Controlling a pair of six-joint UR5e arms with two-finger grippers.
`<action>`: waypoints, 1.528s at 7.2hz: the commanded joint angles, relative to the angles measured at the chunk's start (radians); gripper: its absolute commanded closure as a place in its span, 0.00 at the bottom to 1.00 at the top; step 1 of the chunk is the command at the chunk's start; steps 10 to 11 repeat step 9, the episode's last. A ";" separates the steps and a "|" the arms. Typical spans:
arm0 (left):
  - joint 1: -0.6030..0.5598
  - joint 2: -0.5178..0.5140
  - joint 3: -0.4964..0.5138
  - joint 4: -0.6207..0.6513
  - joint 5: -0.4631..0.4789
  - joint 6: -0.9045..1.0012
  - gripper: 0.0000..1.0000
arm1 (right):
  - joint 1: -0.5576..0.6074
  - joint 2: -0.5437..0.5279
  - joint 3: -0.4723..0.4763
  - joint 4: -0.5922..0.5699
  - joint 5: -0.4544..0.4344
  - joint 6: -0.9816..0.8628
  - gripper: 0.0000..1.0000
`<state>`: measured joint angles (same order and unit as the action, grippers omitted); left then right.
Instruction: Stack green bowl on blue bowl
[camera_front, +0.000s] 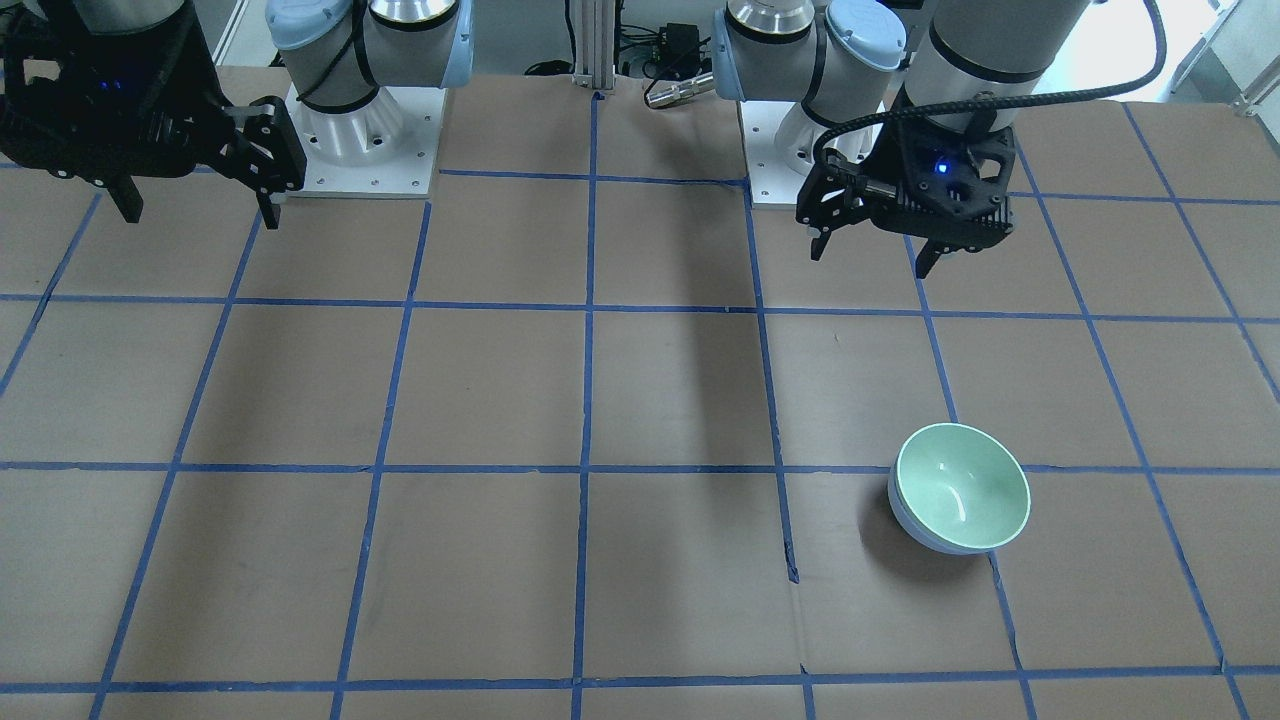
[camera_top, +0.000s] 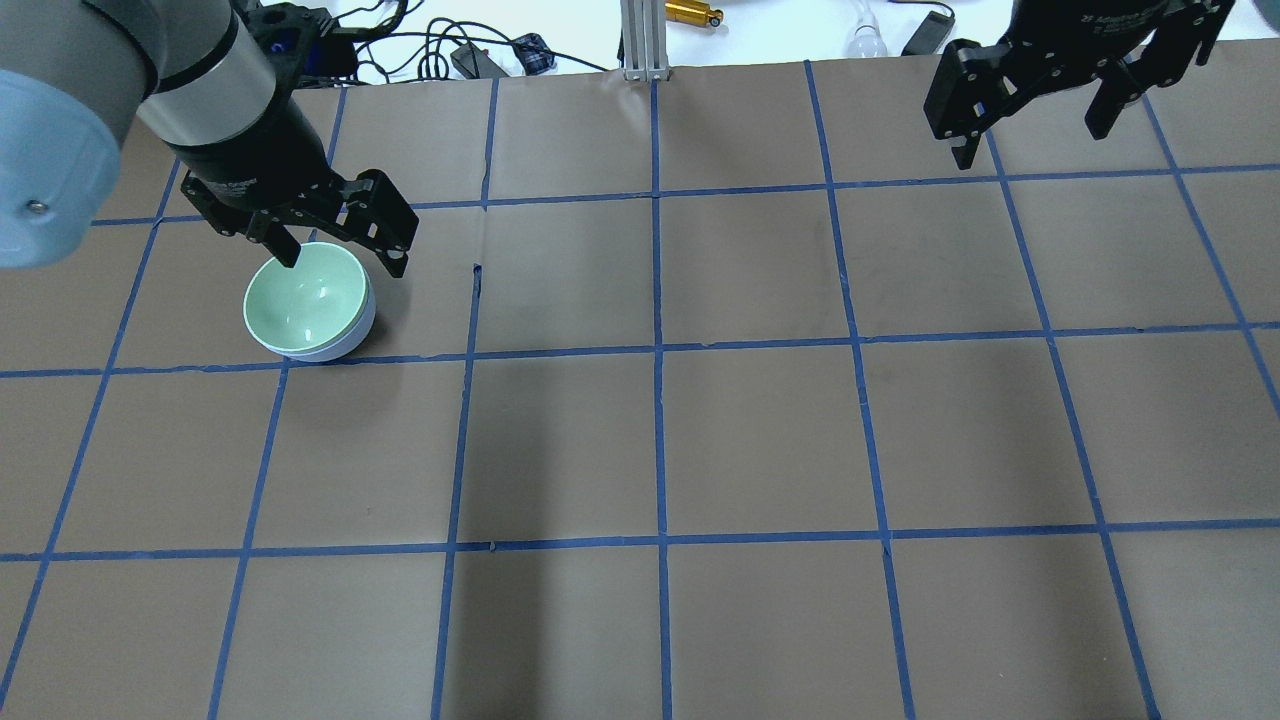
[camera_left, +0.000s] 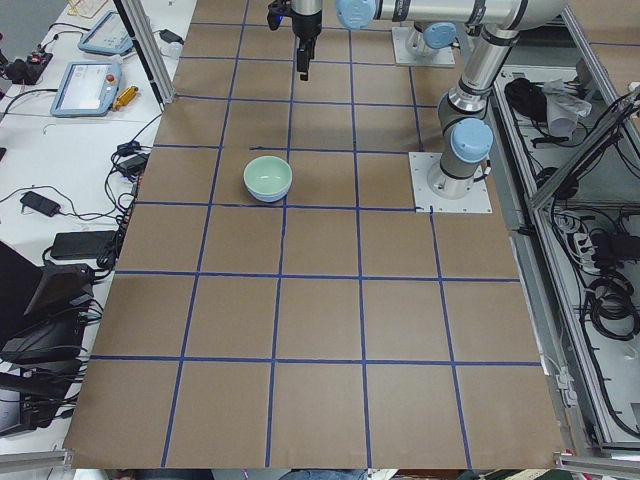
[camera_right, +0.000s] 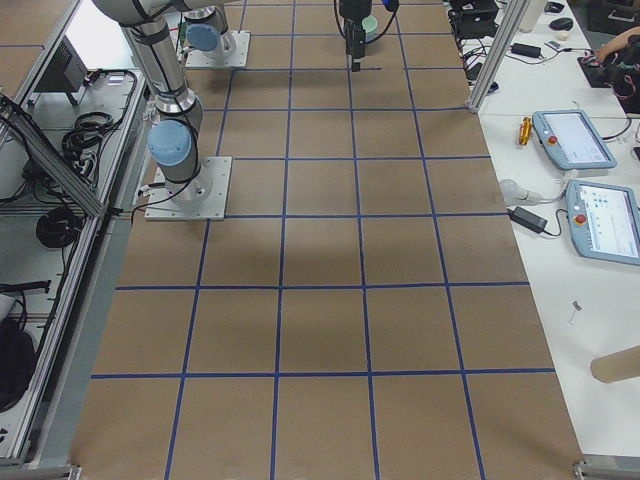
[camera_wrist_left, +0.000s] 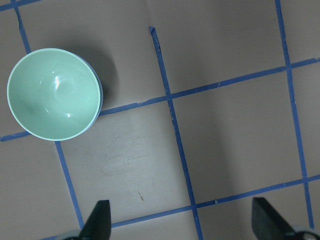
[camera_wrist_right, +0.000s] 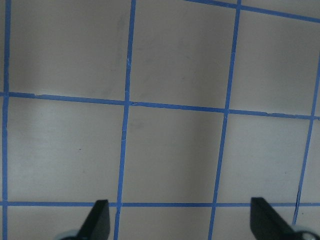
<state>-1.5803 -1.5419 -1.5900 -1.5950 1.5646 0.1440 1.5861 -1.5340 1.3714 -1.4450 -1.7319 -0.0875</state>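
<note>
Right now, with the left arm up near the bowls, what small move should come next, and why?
Probably just draw the left gripper a little higher and away. The green bowl already sits nested in the blue bowl, and the gripper is open, holds nothing and hangs clear of both rims. No further placing seems needed.

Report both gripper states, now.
Left gripper: open, holding nothing.
Right gripper: open, holding nothing.
</note>
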 joint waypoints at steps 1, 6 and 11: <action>-0.006 0.015 0.002 -0.026 0.002 -0.017 0.00 | 0.000 0.000 0.000 0.000 0.000 0.000 0.00; 0.006 0.031 0.004 -0.020 0.024 -0.078 0.00 | 0.000 0.000 0.000 0.000 0.000 0.000 0.00; 0.006 0.031 0.004 -0.023 0.015 -0.080 0.00 | 0.000 0.000 0.000 0.000 0.000 0.000 0.00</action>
